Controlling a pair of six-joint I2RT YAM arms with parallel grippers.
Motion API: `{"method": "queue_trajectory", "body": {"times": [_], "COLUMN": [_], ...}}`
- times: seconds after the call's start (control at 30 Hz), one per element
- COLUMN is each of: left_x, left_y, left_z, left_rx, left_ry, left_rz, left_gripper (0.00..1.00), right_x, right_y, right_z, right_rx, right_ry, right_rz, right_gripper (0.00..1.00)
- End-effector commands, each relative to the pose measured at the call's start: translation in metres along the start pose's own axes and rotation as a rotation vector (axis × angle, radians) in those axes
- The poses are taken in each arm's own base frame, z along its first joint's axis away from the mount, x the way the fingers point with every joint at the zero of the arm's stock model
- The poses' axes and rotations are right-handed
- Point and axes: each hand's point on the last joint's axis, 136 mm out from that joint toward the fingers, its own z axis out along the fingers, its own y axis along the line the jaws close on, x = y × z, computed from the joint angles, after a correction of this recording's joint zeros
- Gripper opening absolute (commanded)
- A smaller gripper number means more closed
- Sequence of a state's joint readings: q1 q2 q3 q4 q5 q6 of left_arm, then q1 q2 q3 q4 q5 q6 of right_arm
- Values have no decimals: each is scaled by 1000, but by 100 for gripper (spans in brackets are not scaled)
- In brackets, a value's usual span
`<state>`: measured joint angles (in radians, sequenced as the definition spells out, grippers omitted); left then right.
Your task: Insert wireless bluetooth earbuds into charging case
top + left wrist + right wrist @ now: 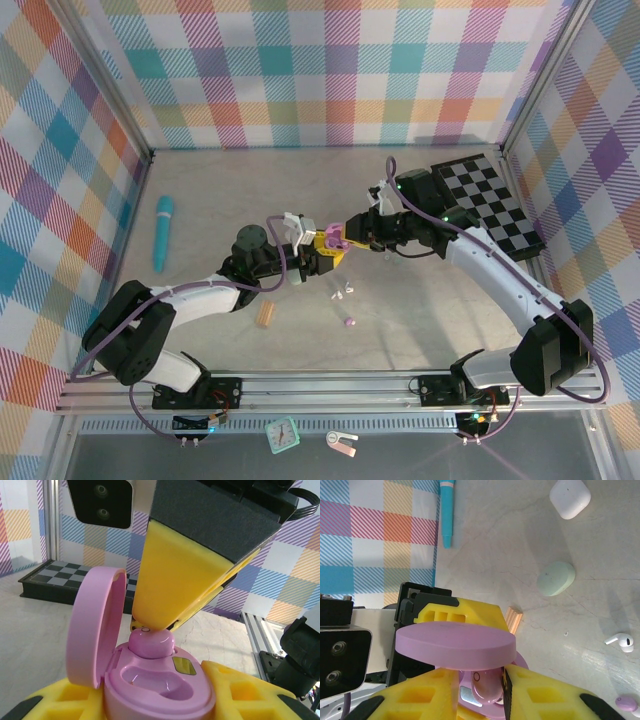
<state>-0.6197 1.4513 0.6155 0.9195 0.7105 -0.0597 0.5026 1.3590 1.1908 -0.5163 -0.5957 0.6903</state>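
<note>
Insertion step: left hand [155, 702] clenched on open pink charging case [150, 682], held off counter [450, 300]. Right hand [482, 695] brackets purple earbud [151, 642] perched on hinge-side socket, seemingly unseated. Pinching or released, cannot tell. Next likely: press home, release cleanly.

The pale, marble-veined table [420, 300] carries a small scatter. Seen from above, a teal tube [163, 232] lies at nine o'clock near the left wall, and a black-and-grey chessboard [487, 200] sits at two o'clock by the far right corner. A tan ribbed block [266, 315] lies at seven o'clock. Two white earbuds [340, 293] and a purple earbud [349, 322] lie at six. In the right wrist view, a pale green case [556, 578] and a white case [570, 497] lie toward one o'clock of that block.
</note>
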Motion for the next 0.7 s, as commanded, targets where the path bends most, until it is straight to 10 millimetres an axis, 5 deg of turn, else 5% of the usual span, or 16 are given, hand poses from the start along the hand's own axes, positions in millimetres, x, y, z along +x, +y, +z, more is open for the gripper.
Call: {"method": "queue_trajectory", "body": {"times": [0.0, 0.4, 0.67], "left_x": [-33, -34, -37], "left_y": [-10, -6, 13], "left_z": [5, -1, -16], "left_rx": [43, 12, -38], "left_ry": [-89, -111, -124], "left_rz": [81, 90, 95], "left_gripper": [31, 31, 31], "right_x": [0, 8, 32], "right_y": [1, 1, -16], "right_z": [-1, -25, -46], "right_rx": [0, 44, 83], "right_ry": [14, -61, -143], "right_rz": [-14, -99, -125], "right_gripper": [32, 55, 59]}}
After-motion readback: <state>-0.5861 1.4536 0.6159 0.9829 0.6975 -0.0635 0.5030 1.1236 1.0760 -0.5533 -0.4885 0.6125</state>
